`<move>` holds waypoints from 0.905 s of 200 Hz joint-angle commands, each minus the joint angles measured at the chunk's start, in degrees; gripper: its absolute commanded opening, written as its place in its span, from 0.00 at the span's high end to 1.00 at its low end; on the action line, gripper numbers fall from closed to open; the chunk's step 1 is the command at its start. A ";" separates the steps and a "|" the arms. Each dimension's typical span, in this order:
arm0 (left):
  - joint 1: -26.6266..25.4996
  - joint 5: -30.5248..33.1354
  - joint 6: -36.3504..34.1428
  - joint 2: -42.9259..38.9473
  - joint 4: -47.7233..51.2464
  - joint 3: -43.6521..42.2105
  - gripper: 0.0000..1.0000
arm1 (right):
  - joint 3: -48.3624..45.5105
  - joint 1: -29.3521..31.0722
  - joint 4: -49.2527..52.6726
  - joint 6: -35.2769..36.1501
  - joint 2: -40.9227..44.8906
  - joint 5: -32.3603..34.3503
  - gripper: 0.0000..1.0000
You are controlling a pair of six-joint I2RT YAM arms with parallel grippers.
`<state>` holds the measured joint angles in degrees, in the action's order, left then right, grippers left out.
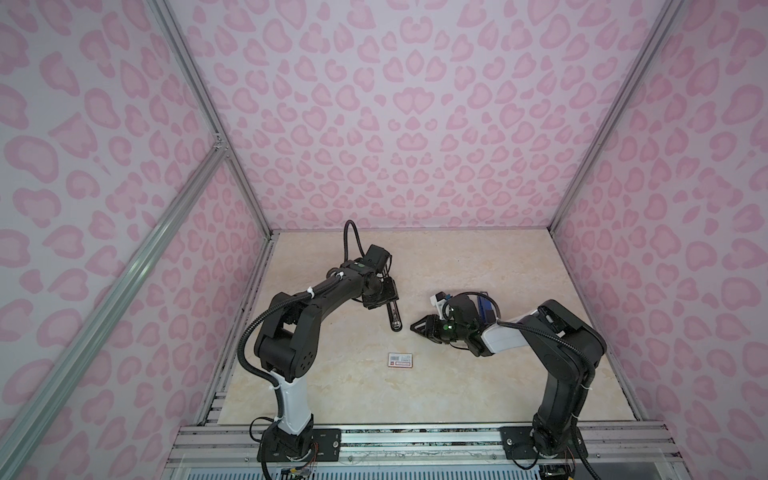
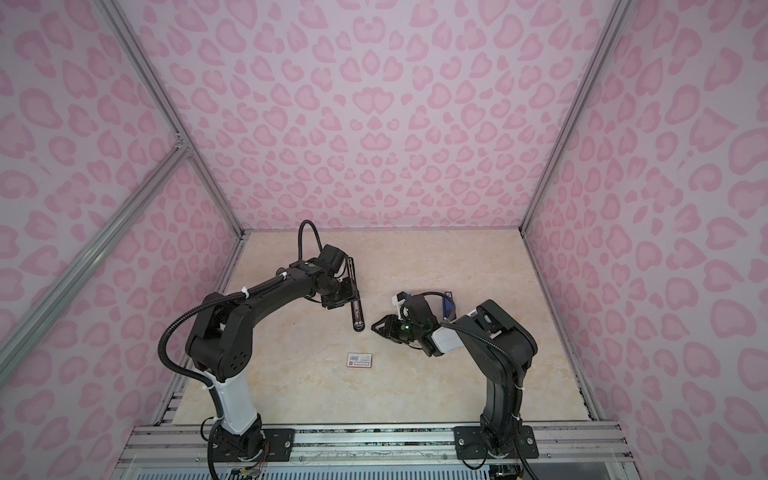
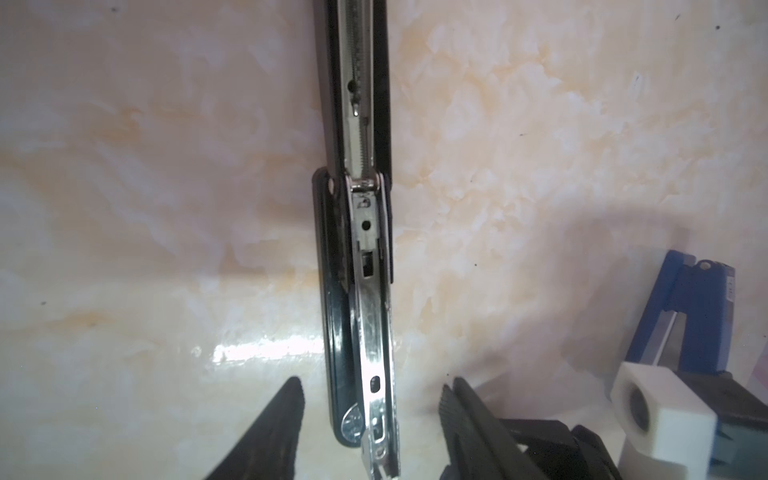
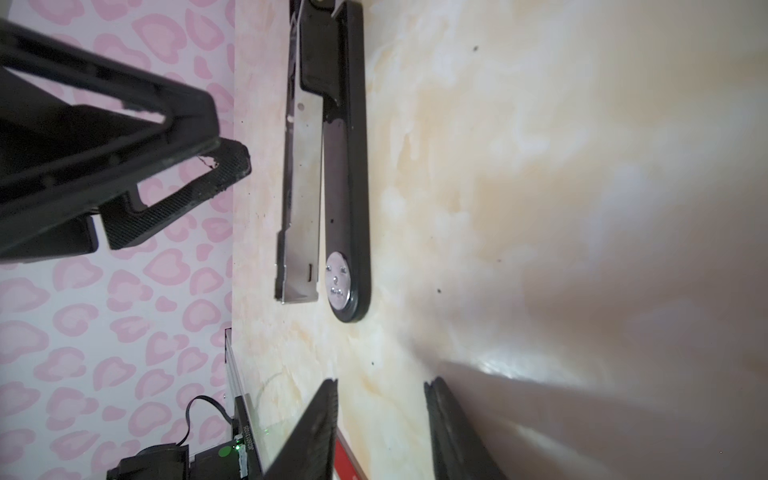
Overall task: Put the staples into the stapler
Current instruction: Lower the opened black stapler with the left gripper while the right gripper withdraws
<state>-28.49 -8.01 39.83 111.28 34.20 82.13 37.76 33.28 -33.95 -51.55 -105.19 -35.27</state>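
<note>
One long, slim black stapler (image 1: pixel 395 320) lies swung fully open near the middle of a glossy, cream marble-patterned table (image 1: pixel 478 395). Matte panels (image 1: pixel 374 124) printed with pink heart-like spots wall the table in. The stapler's rounded plastic base (image 4: pixel 347 187) rests flat, with a small round shiny metal plate (image 4: pixel 338 280) at its tip. A bright steel channel (image 4: pixel 303 187) angles slightly up off the base. The lid (image 3: pixel 357 83), lined with a thin coiled spring, folds back past the hinge.

The left gripper (image 3: pixel 372 384) hangs directly above. Its ribbed, wedge-shaped black fingers (image 3: pixel 286 415) are spread to either side of the steel channel, with gaps on both sides. The right gripper (image 4: pixel 381 384) points at the stapler's rounded tip from nearby, its fingers parted around bare table.

A small flat white box (image 1: pixel 400 359) with a red strip and barcode lies nearer the arm bases. A blue plastic object (image 3: pixel 685 316) sits behind the right wrist. The staples cannot be made out.
</note>
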 commanded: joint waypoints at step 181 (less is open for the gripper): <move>-3.02 22.51 -12.34 15.61 11.91 19.51 0.89 | 4.25 -0.93 30.18 15.26 13.34 11.27 0.62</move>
<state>-32.21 11.84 29.47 126.76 46.13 100.77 41.19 32.40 -10.74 -39.75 -92.82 -27.16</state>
